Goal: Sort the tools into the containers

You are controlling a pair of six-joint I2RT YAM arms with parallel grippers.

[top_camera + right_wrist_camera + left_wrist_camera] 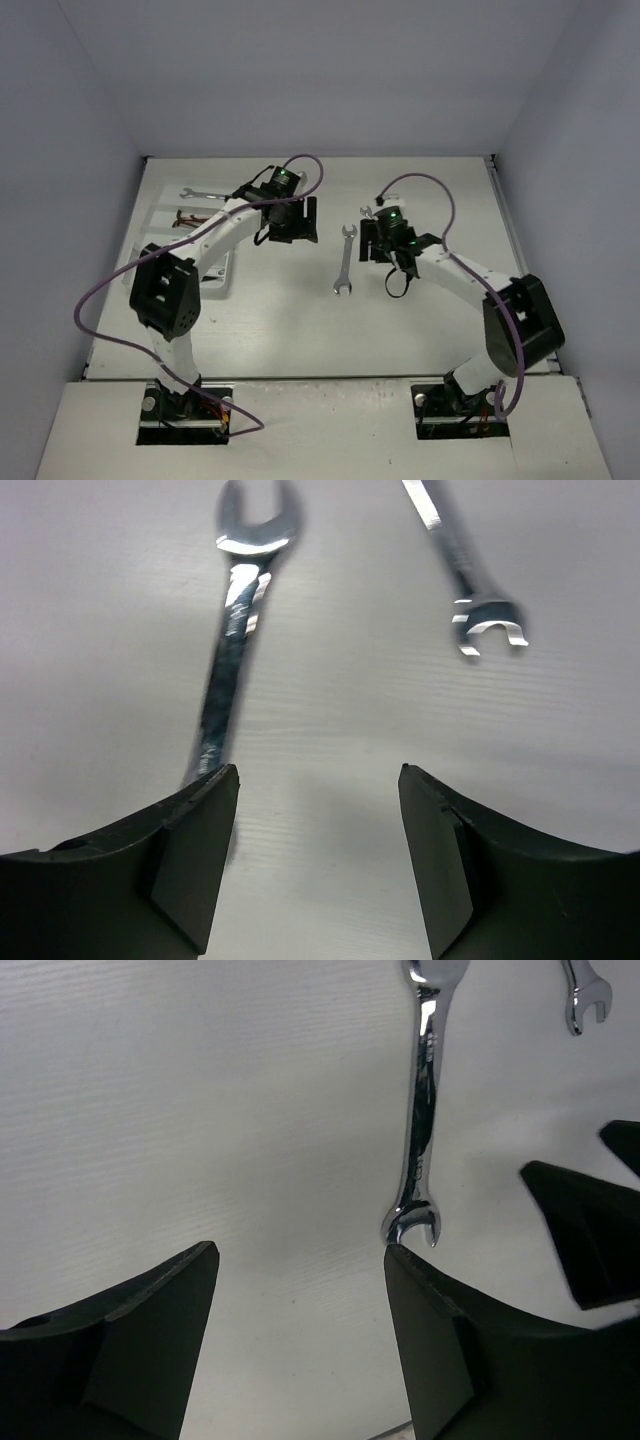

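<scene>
White table [300, 330]: right gripper [318, 780] and left gripper [300, 1252] both spread, empty, flanking long wrench [343, 260]; converging arms risk collision.

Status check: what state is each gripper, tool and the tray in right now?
Left gripper: open, empty.
Right gripper: open, empty.
Long wrench: flat on the table, loose, between the grippers.
Short wrench: flat on the table, loose.
Far wrench: lying in the tray, not held.
Hex keys: at the tray, slot unclear.
Tray: partly hidden by the left arm.
</scene>
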